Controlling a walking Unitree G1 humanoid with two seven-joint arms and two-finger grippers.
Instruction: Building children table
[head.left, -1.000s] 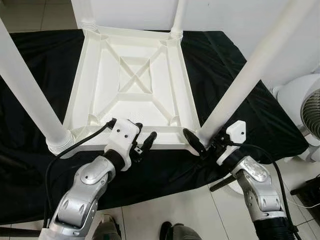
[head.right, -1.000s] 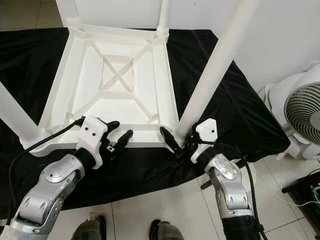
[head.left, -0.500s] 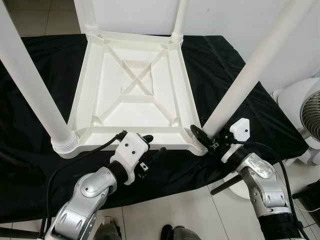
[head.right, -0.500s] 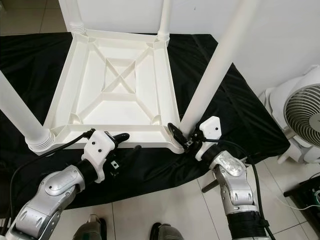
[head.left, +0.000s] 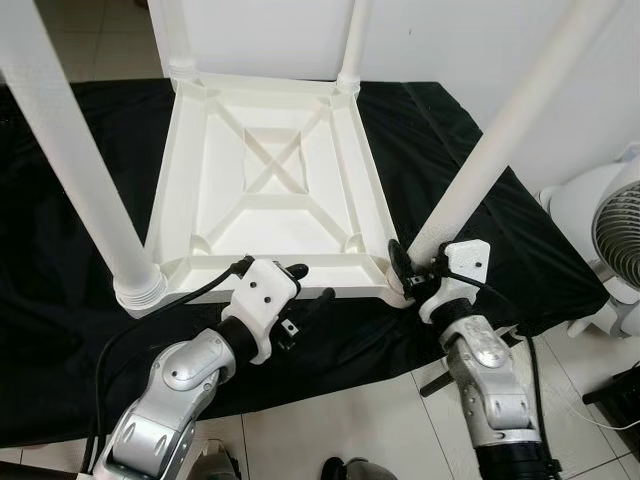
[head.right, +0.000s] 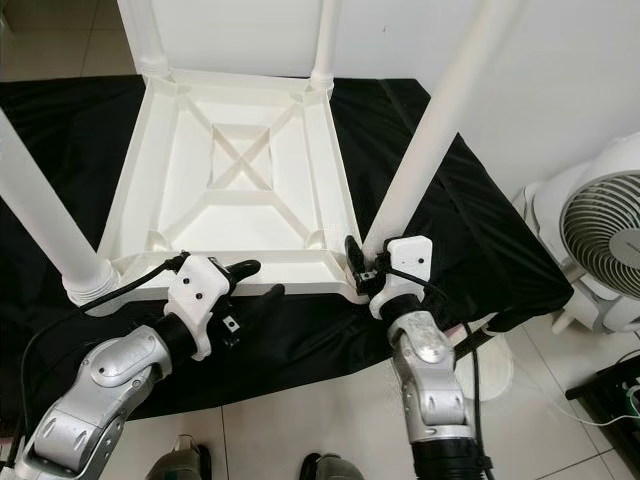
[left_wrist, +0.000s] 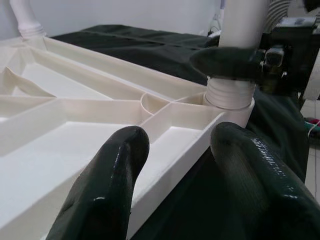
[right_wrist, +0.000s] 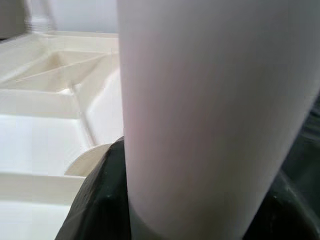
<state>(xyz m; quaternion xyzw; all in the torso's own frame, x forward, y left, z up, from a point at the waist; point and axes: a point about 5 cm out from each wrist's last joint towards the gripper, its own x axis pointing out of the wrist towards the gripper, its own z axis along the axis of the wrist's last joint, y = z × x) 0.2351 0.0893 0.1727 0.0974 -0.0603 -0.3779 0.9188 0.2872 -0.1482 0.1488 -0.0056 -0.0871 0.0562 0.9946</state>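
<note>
My white plastic table (head.left: 270, 185) lies upside down on black cloth, ribbed underside up, four legs fitted upright.

Bright, even indoor light; sharp head views, blurred close-up wrist foregrounds.

One white plastic table top (head.left: 270, 180) lies upside down on one black cloth (head.left: 60, 300), and four white legs (head.left: 480, 150) stand in its corners. Two grippers are present, the left gripper (head.left: 305, 285) and the right gripper (head.left: 405, 275). One white fan (head.right: 600, 240) stands on the tiled floor (head.left: 330, 430).
</note>
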